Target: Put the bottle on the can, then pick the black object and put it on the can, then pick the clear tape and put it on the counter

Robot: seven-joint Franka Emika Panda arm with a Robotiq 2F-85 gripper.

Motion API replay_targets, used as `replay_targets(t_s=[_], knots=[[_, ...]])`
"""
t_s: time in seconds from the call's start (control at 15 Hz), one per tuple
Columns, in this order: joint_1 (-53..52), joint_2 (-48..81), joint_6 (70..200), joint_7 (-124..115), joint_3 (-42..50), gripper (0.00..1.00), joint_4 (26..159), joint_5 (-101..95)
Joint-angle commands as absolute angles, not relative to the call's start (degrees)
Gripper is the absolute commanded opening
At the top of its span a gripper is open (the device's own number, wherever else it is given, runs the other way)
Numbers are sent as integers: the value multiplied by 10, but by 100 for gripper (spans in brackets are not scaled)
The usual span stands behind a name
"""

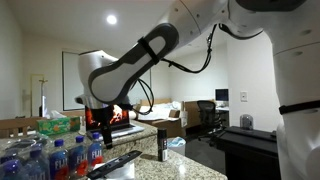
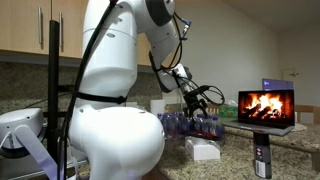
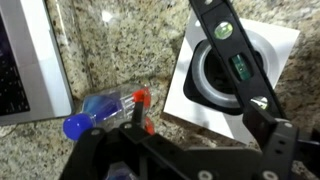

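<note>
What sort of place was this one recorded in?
Probably a kitchenette in an office or home: a speckled granite counter, wooden wall cabinets above it, and a monitor and office chair beyond.

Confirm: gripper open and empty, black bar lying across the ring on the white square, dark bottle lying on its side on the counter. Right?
One thing is off: the dark bottle stands upright on the counter, as an exterior view shows. The rest holds: the gripper is open and empty, and the black bar lies across the ring on the white square.
</note>
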State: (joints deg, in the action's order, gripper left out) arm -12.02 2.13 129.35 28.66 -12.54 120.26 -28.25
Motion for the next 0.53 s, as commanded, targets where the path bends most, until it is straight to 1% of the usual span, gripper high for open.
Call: replay_targets(t_s=[0.0,0.13,0.2,0.33,0.47], knots=[[-107,-4,1325,388,-113,100,1213,-210],[-109,-10,1219,397,-109,100,1169,-220],[-112,10,1278,365,-110,100,1189,-228],[-112,1,1231,372,-107,100,1167,-228],[-112,-2,1225,373,-108,100,1162,-228]])
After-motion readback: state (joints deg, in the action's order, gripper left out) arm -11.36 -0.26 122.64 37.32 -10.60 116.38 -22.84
